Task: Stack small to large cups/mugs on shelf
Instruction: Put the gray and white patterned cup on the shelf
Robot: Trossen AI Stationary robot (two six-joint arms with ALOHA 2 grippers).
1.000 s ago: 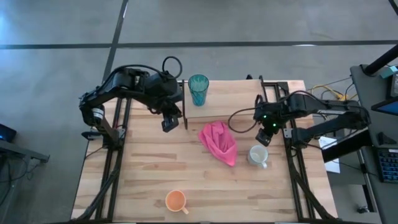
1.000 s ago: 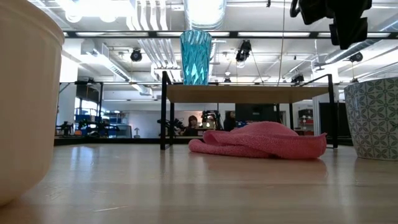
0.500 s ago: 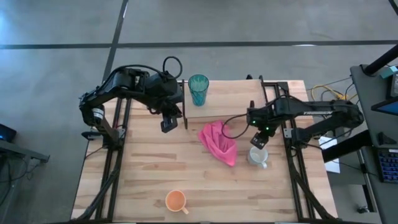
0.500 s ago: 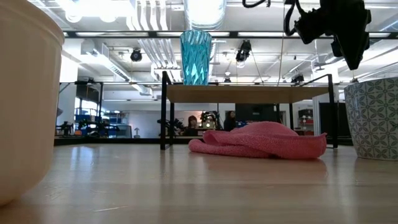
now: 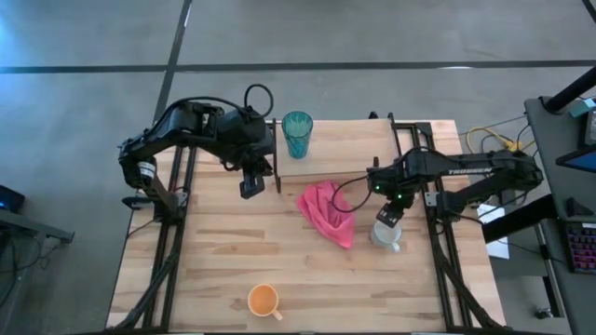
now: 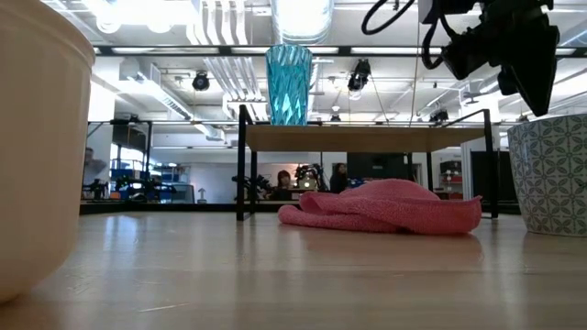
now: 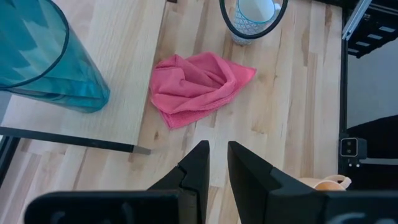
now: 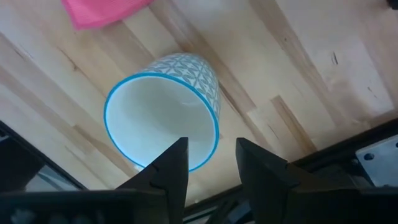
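Observation:
The teal tumbler (image 5: 297, 133) stands upright on the far left corner of the shelf (image 5: 345, 154), and it also shows in the low view (image 6: 289, 84). On its base near the table's right edge sits the white mug (image 5: 385, 233), patterned outside with a blue rim (image 8: 165, 121). The small orange mug (image 5: 264, 300) stands by the near edge. My right gripper (image 8: 211, 168) is open and hovers just above the white mug's rim, clear of it in the low view (image 6: 537, 92). My left gripper (image 5: 250, 184) waits left of the shelf, its fingers a narrow gap apart (image 7: 217, 168).
A crumpled pink cloth (image 5: 328, 212) lies on the table between the shelf's near edge and the white mug. Black frame rails run along both sides of the table. Bare wood stretches across the table's near left part.
My right gripper has moved toward the near edge and down, from above the white mug's far side to just over the mug. Its fingers now point down at the rim. No mug, tumbler or cloth has moved.

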